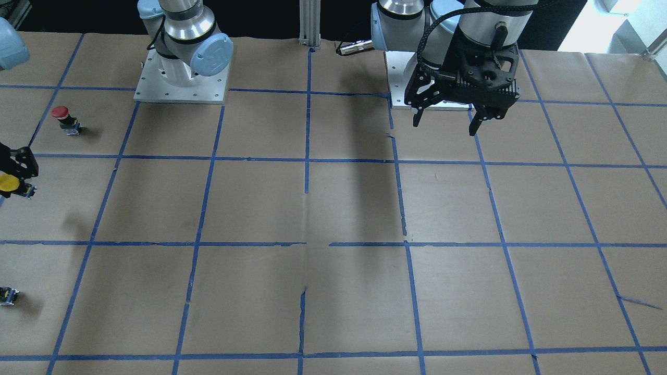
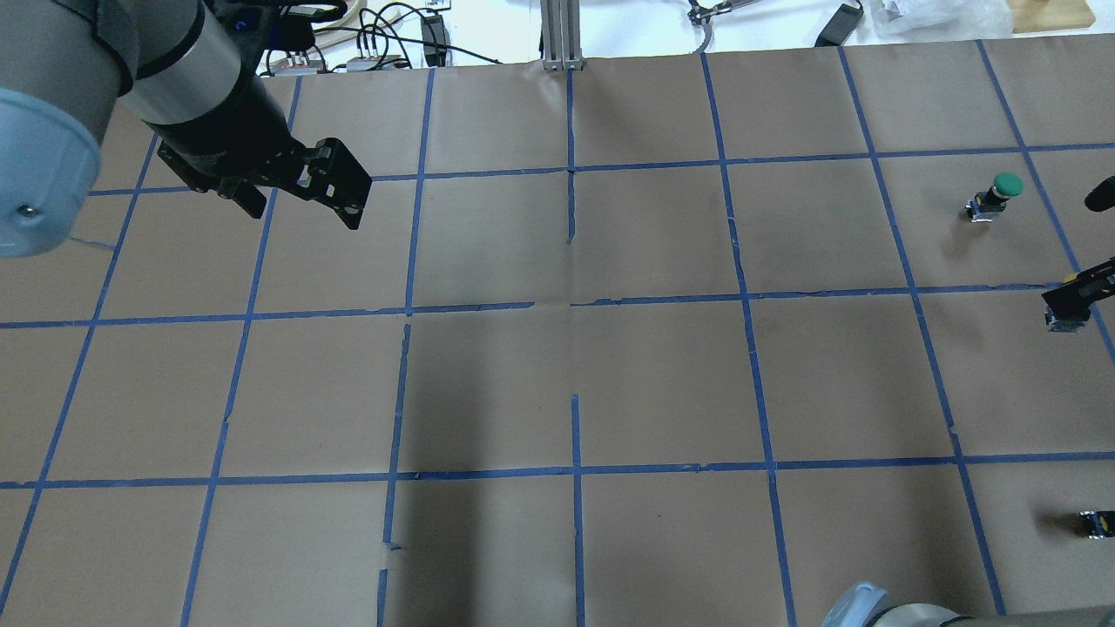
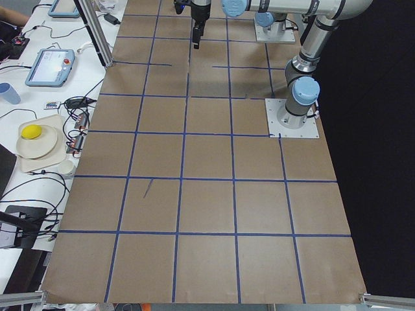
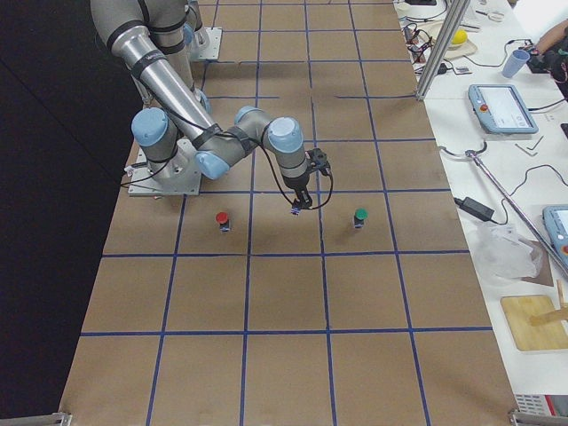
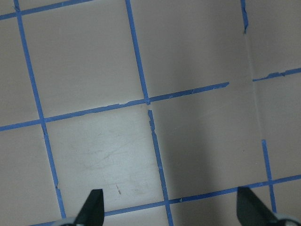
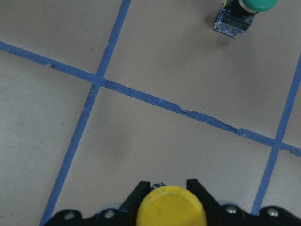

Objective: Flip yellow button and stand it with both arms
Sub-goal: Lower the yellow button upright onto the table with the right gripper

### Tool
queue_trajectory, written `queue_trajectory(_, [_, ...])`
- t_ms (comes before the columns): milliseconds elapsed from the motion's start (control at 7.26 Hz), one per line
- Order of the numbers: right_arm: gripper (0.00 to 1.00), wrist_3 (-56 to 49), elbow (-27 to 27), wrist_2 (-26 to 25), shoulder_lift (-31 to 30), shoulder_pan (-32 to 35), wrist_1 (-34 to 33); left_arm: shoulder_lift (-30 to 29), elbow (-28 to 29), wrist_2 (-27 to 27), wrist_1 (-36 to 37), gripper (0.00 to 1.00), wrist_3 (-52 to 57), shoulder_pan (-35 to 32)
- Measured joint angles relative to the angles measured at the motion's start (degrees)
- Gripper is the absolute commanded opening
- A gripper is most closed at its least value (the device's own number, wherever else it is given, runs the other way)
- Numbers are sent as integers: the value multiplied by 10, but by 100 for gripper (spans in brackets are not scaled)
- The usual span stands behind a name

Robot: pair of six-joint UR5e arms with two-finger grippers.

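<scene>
The yellow button is held in my right gripper at the table's right end, a little above the paper. In the right wrist view its yellow cap sits between the shut fingers. The overhead view shows its grey block under the right gripper. The right side view shows this gripper between two other buttons. My left gripper hangs open and empty above the table near its base, far from the button. It also shows in the overhead view, and its fingertips stand wide apart.
A red-capped button stands near the right arm's base. A green-capped button stands on the far side of the right gripper. The red-capped button's black-and-yellow block lies at the overhead view's right edge. Blue tape grids the brown paper.
</scene>
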Motion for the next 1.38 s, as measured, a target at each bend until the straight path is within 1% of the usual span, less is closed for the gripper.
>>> queue_trajectory(413, [24,-80,-1,32,44,-38,-37,-1,10,1,2,100,-8,-2])
queue_trajectory(551, [24,-113,0,41,51,-44,-39,-5,19,3,2,100,-17,-3])
queue_trajectory(688, [27,-126,1,59,55,-47,-38,-8,26,4,1,100,-22,-3])
queue_trajectory(964, [27,-145,8,101,56,-48,-27,-11,31,5,-2,100,-25,-3])
queue_trajectory(1101, [30,-164,11,108,57,-48,-23,-11,32,5,-2,100,-26,-3])
queue_trajectory(1377, [31,-189,15,101,61,-49,-12,-11,32,4,-2,100,-26,-3])
